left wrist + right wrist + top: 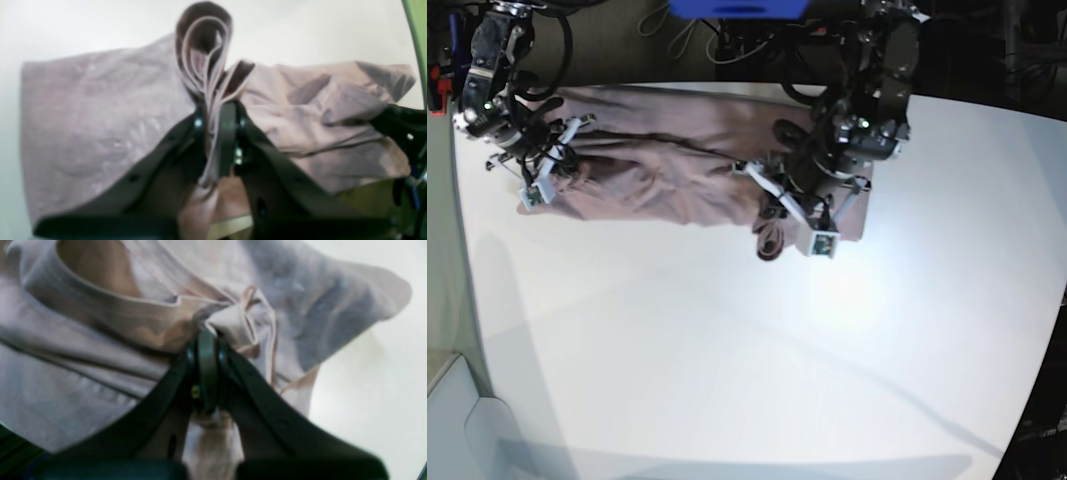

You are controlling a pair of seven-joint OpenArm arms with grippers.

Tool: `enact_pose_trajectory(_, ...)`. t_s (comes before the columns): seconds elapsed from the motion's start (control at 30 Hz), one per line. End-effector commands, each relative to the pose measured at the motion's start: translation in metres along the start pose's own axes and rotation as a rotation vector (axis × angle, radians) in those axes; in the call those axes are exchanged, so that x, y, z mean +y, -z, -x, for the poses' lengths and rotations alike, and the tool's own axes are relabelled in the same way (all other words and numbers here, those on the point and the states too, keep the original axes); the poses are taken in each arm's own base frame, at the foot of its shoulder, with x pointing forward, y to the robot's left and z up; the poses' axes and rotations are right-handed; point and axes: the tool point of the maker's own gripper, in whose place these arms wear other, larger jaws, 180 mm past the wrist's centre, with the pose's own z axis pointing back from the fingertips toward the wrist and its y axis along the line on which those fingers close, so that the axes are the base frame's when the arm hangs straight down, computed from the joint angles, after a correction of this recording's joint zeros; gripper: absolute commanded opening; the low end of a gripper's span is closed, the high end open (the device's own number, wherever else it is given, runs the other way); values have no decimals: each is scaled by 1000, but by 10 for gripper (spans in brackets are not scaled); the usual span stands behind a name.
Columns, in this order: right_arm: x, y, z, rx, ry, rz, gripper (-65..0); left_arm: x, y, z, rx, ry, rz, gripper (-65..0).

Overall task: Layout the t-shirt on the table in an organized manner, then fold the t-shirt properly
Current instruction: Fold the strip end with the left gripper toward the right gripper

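The t-shirt [667, 165] lies crumpled along the far edge of the table [757, 360], its long axis parallel to that edge, stretched between the two arms. Left claw [217, 133]: pressed together on a bunched fold of cloth, which loops up beyond the tips. Right claw [207, 370]: clamped on gathered fabric just beside the neckline, toward the far left corner in the base view. Cloth is wrinkled toward the right claw, fairly smooth at the other end.
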Motion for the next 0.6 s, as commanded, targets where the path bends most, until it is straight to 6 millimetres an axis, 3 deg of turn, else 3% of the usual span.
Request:
enact_pose_trajectory(0.0,-5,-2,5,31,-17,18,-650,-10,1,-13,-50,-14,22,-650)
enact_pose_trajectory(0.27,-5,-2,5,31,-17,18,-650,-48,20,15,-8,60,67,-650)
enact_pose_trajectory(0.57,-6,-2,4,30,-18,19,-650,-47,28,26,-7,165,-1,-650)
